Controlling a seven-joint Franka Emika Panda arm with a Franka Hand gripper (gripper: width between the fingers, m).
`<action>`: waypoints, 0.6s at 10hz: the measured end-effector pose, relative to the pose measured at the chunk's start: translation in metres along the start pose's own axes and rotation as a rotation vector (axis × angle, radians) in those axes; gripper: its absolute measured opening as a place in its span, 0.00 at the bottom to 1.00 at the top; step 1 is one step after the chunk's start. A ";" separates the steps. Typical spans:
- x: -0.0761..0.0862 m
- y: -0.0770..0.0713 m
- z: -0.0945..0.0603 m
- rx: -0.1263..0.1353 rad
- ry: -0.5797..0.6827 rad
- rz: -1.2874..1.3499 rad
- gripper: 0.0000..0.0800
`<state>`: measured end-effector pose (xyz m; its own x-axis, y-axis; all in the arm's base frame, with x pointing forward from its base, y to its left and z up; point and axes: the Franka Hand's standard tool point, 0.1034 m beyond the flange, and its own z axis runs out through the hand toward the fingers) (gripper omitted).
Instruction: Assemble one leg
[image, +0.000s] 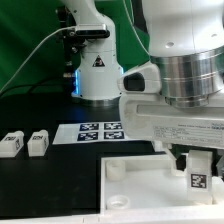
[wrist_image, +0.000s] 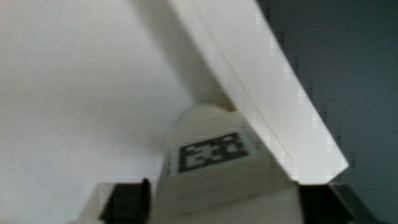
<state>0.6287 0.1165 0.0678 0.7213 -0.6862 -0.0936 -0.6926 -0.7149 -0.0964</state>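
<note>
Robotics lab: arm base (image: 97, 70) bolted on black table (image: 30, 115), marker board (image: 100, 131), cables.

The table (image: 30, 110) has a black, matt surface. The leg (wrist_image: 222, 160) looks like white plastic, smooth and slightly matt, with a printed black-and-white tag on its face. Two more legs (image: 24, 144) near the exterior view's left have the same white plastic look. The large tray piece (image: 135, 185) is also smooth white plastic with a soft shine. The marker board (image: 100, 131) looks thin and matt, like printed paper or card. The arm (image: 190, 70) has glossy white shells and a ribbed ring of grey metal. The pincer (wrist_image: 217, 200) has dark, matt fingers (wrist_image: 125, 203).
</note>
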 end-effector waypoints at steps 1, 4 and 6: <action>-0.001 0.000 0.000 0.003 -0.003 0.093 0.36; 0.002 -0.003 -0.002 0.014 -0.014 0.501 0.36; 0.005 -0.003 -0.005 0.003 -0.034 0.832 0.36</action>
<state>0.6348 0.1146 0.0727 -0.0270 -0.9859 -0.1651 -0.9996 0.0248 0.0154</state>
